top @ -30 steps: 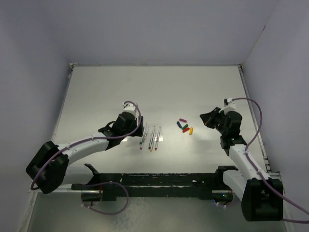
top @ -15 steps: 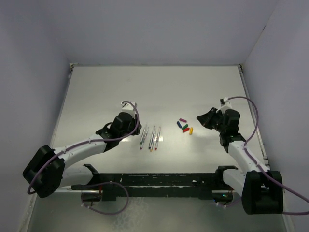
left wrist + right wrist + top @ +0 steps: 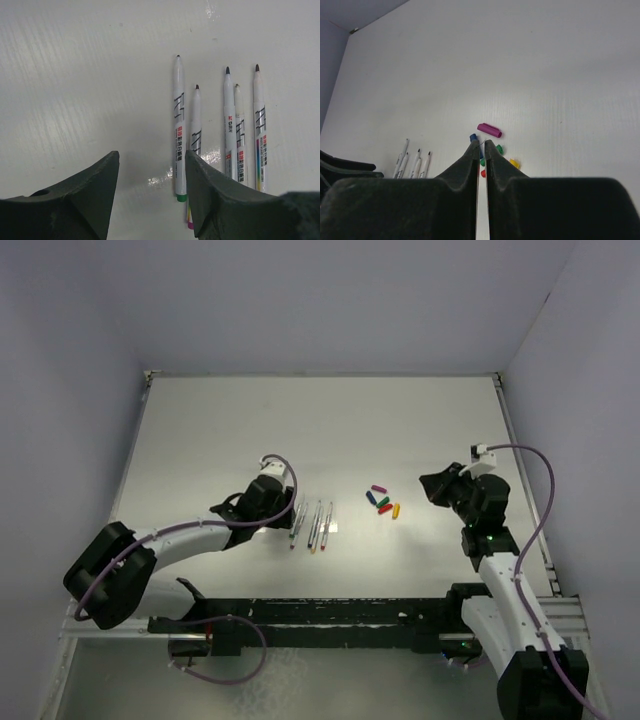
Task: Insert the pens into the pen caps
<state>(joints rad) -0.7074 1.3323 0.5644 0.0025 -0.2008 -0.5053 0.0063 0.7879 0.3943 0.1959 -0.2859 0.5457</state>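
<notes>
From above, you see the pens lying side by side on the counter, with the pen caps clustered to their right. In the left wrist view, your left hand is spread and empty at the pens' ends. In the right wrist view, your right hand is pressed together and empty near the pen caps.

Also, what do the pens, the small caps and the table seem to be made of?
Pens: likely plastic, white and glossy, with printed labels.
Caps: likely plastic, opaque, solid colours, smooth.
Table: white sheet with faint parallel ribs and soft glare, maybe corrugated plastic; I cannot be sure.
</notes>
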